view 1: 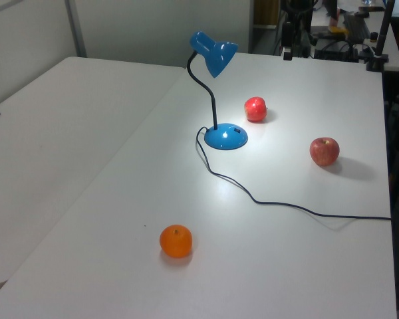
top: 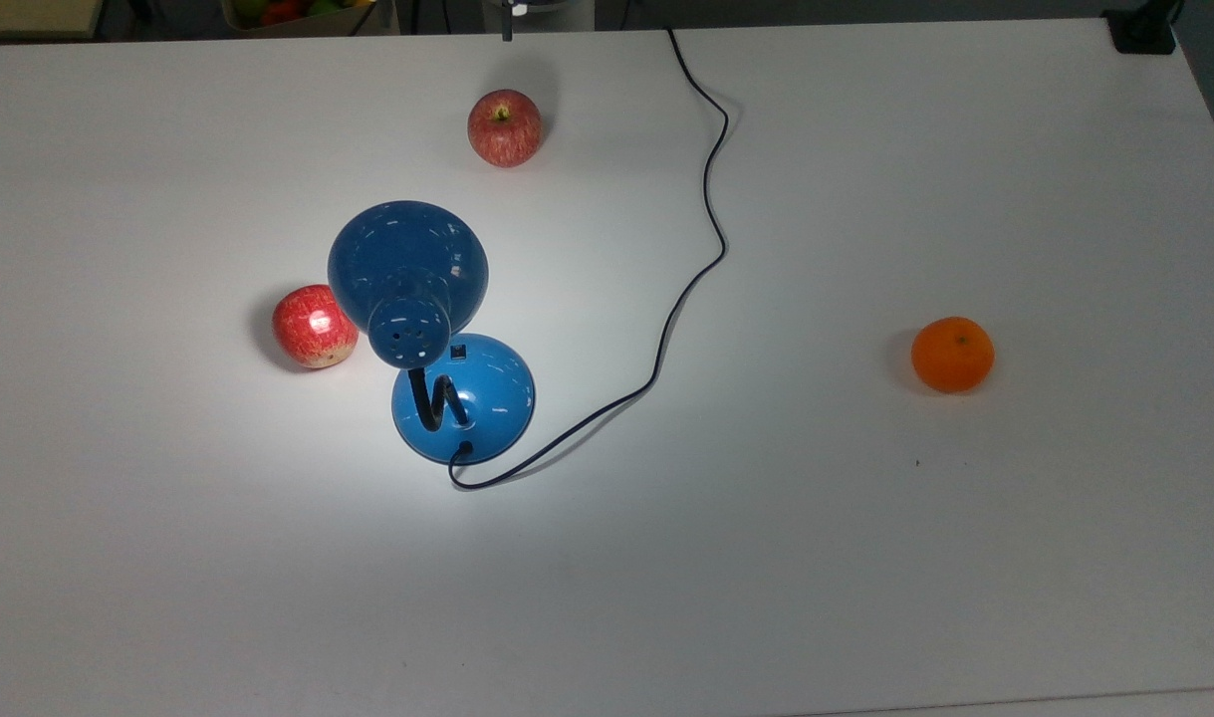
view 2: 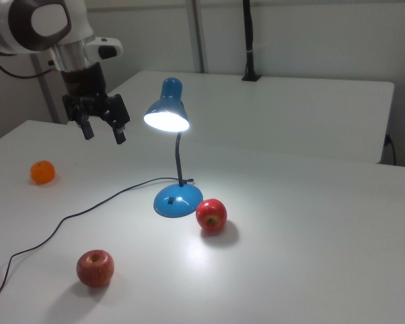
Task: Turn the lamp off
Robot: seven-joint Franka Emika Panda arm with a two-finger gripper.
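In the right view the arm [view 2: 37, 27] sits at upper left of the frame, wrist pointing down, w/ the claw [view 2: 102, 131] hanging in the air above the bench [view 2: 310, 223]; its two fingers are spread wide apart and hold nothing. The claw is well apart from the lamp [view 2: 172, 158], off toward the right view's left and about level w/ the shade. The lamp stands approx. mid-frame in the right view, base on the bench, gooseneck bent, shade glowing white underneath and throwing a bright patch on the surface. In the top view the lamp [top: 437, 339] is left of centre, small black switch [top: 458, 351] on the base dome. Its cord [top: 701, 259] runs from the base in a loop up to the top edge of the frame. One apple [top: 314, 326] lies just beside the shade's left in the top view, another apple [top: 505, 126] further up, and an orange [top: 952, 354] is far off at right.
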